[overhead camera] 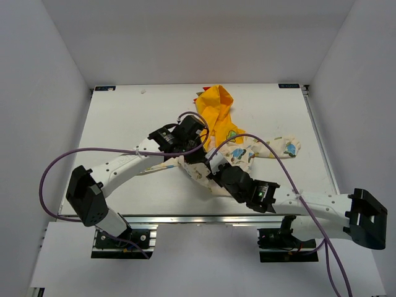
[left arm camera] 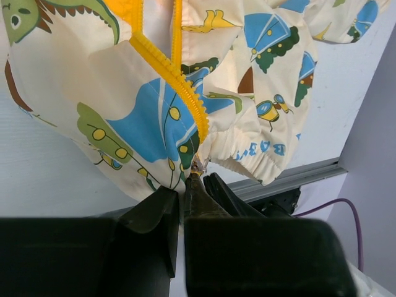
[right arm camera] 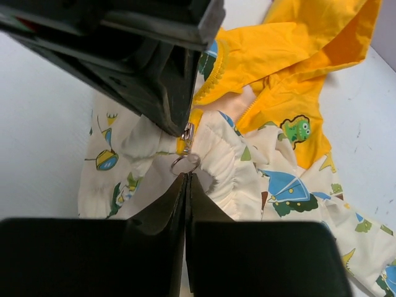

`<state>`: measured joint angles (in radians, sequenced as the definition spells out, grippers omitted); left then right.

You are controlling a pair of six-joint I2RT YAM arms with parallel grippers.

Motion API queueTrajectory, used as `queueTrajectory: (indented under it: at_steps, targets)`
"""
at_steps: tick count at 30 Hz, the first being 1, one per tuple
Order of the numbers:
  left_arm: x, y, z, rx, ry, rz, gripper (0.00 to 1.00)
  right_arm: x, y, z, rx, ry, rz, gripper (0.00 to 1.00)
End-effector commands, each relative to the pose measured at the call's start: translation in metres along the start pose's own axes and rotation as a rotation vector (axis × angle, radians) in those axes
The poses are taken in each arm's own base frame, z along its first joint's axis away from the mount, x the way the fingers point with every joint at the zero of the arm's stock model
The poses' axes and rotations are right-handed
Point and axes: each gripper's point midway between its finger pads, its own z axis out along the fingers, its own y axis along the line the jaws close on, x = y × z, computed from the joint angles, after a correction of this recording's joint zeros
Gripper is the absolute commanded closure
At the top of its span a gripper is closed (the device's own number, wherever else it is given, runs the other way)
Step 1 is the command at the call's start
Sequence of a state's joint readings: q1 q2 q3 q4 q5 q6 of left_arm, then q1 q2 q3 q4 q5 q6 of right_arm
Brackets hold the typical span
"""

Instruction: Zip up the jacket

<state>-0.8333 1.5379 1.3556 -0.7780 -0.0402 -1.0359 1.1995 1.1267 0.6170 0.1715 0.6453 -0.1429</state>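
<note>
Your jacket (overhead camera: 247, 148) lies on the table (overhead camera: 124, 117), about the table's middle and a little toward its right side. The yellow hood (overhead camera: 216, 105) points at the table's far edge and stops short of it. One sleeve (overhead camera: 284, 147) stretches toward the table's right edge without reaching it. White surface runs from the jacket to the table's left edge (the widest stretch you have). A narrower strip lies between the jacket and the rail (overhead camera: 204, 218) on the table's near edge, and your right arm crosses it.

Both grippers meet over the table's middle, at the bottom of the zipper (left arm camera: 178, 79). Your left gripper (left arm camera: 187, 185) is narrow and pinches the jacket at the zipper's lowest end, where the yellow teeth run into the gathered hem (left arm camera: 260, 159). Your right gripper (right arm camera: 187, 179) has its jaws pressed together, with the tips right at the lower edge of the pull ring (right arm camera: 185, 164). You cannot tell whether the ring is actually pinched. The two grippers stand tip to tip, with almost no room between them. Toward the hood, the zipper's two sides stand apart.
</note>
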Motion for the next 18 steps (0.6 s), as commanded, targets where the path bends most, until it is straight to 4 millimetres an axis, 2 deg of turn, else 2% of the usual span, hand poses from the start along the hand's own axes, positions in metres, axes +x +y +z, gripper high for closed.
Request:
queueTrajectory:
  at_steps: [1, 4, 8, 11, 14, 15, 18]
  targets:
    - [-0.005, 0.004, -0.01, 0.006, -0.04, 0.035, 1.0, -0.019, 0.007, -0.007, -0.069, -0.031, 0.018, 1.0]
    - [-0.003, 0.006, -0.007, 0.009, -0.032, 0.066, 1.0, -0.019, 0.012, -0.009, -0.105, -0.017, 0.006, 1.0]
    - [0.002, 0.01, -0.005, 0.008, -0.015, 0.091, 1.0, -0.022, 0.005, -0.007, -0.074, -0.011, 0.018, 1.0]
    - [0.002, 0.011, -0.005, 0.005, -0.015, 0.088, 1.0, -0.018, 0.011, -0.005, -0.098, 0.008, 0.013, 1.0]
    - [0.0, 0.007, -0.009, 0.015, -0.023, 0.082, 1.0, -0.006, 0.016, -0.004, -0.111, 0.036, 0.007, 0.91]
    - [-0.002, 0.005, -0.01, 0.022, -0.028, 0.081, 1.0, -0.002, 0.018, -0.003, -0.123, 0.046, -0.003, 0.79]
    - [-0.006, -0.002, -0.014, 0.042, -0.04, 0.075, 1.0, 0.004, 0.022, -0.004, -0.143, 0.063, -0.016, 0.67]
